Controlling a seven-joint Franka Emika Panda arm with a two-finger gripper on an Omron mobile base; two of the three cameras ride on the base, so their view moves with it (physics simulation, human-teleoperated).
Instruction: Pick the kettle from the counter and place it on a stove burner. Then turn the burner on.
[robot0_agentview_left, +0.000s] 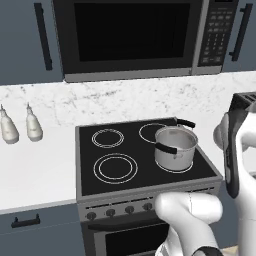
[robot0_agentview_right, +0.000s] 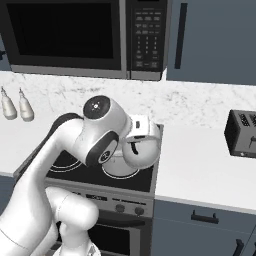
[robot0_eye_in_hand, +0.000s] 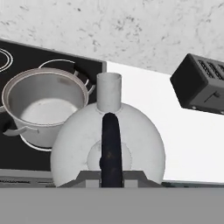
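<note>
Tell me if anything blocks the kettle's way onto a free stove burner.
Yes. The steel pot sits on the near right burner, directly between the kettle and the rest of the cooktop. The free large burner lies beyond the pot, so the kettle would probably need to go over or around it.

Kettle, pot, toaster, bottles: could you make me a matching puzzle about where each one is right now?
Things:
1. kettle
2. pot
3. toaster
4. bottles

Places:
A. on the counter left of the stove
B. on the counter right of the stove
C. held up at the gripper, over the stove's right edge
D. on a front right burner

Pairs: 1-C, 2-D, 3-B, 4-A
</note>
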